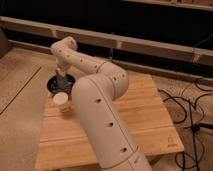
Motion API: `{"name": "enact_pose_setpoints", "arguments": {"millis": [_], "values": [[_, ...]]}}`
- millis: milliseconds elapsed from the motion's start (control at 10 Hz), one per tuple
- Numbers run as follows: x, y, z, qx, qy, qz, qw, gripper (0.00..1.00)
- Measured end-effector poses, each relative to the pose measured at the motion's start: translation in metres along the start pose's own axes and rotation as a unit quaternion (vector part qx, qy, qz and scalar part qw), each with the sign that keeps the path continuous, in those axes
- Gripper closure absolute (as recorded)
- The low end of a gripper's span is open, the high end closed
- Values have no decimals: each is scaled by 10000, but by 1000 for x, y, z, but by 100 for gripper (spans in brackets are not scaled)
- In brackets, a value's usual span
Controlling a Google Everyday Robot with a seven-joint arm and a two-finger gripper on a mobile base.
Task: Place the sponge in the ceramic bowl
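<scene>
The dark round ceramic bowl (52, 85) sits at the far left corner of the wooden table (145, 115). My gripper (61, 79) points down from the bent wrist, directly over the bowl and well above its inside. A small light-blue patch, the sponge (60, 82), shows at the gripper's end inside the bowl's outline. Whether it is held or lying in the bowl cannot be made out. My thick white arm (100, 115) crosses the table's middle and hides part of it.
An off-white cup (62, 102) stands on the table just in front of the bowl. Black cables (192, 117) lie on the floor to the right. A dark wall with a pale ledge (150, 45) runs behind the table.
</scene>
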Motion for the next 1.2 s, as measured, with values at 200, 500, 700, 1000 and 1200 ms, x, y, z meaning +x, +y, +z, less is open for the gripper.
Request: {"name": "enact_pose_setpoints", "arguments": {"millis": [200, 500, 700, 1000, 1200], "values": [[0, 0, 0, 1, 0, 0, 10000, 50], [0, 0, 0, 1, 0, 1, 10000, 21], [0, 0, 0, -1, 0, 2, 10000, 20], [0, 0, 0, -1, 1, 2, 10000, 20], [0, 0, 0, -1, 1, 3, 10000, 20]]}}
